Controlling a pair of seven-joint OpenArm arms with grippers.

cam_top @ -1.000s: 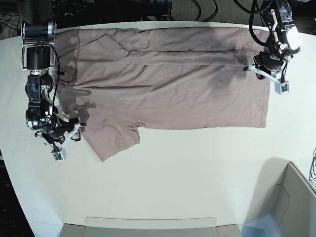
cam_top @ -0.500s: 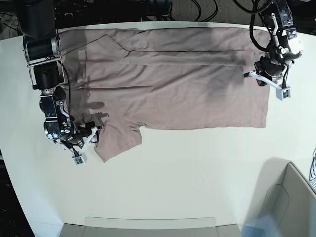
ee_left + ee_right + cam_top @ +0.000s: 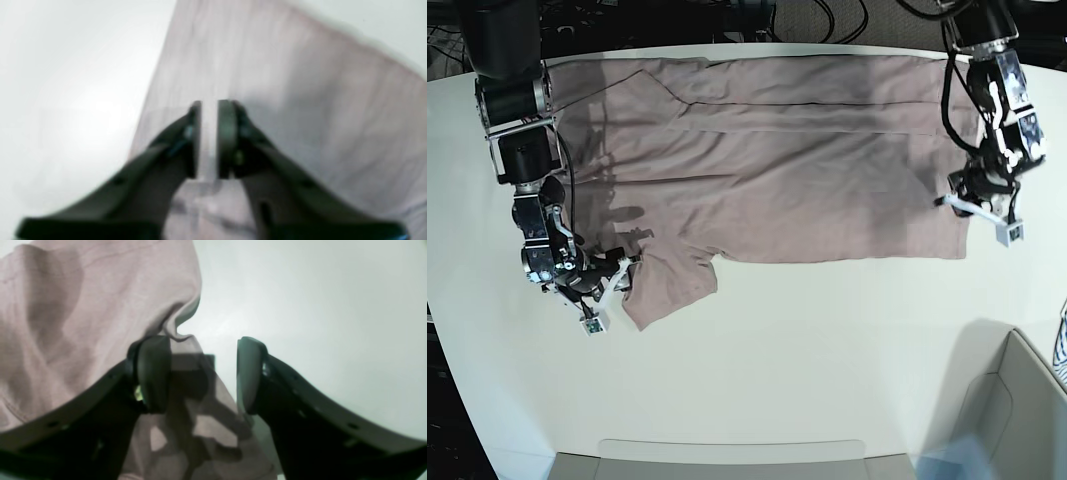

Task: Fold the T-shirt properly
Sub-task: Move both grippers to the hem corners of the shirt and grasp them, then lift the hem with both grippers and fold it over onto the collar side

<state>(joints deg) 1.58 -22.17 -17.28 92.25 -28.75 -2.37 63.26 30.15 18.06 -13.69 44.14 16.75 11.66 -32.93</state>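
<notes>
The mauve-pink T-shirt (image 3: 767, 160) lies spread flat across the far half of the white table (image 3: 807, 340), with one sleeve (image 3: 672, 290) pointing toward the front left. My right gripper (image 3: 615, 288) is open at that sleeve's edge. In the right wrist view it (image 3: 204, 350) has one finger (image 3: 151, 373) over the cloth (image 3: 83, 306), and the other over bare table. My left gripper (image 3: 977, 213) is above the shirt's right hem, near the lower corner. In the blurred left wrist view it (image 3: 209, 106) is over the cloth (image 3: 300, 83), jaws nearly together.
A grey bin (image 3: 1017, 400) stands at the front right, with a blue-and-white striped cloth (image 3: 1061, 345) at the right edge. A grey tray (image 3: 727, 455) lies along the table's front edge. Cables run behind the table's far edge.
My left gripper has moved down the shirt's right hem from about its middle toward the lower corner. My right gripper has moved right to the sleeve, which has shifted slightly right.
</notes>
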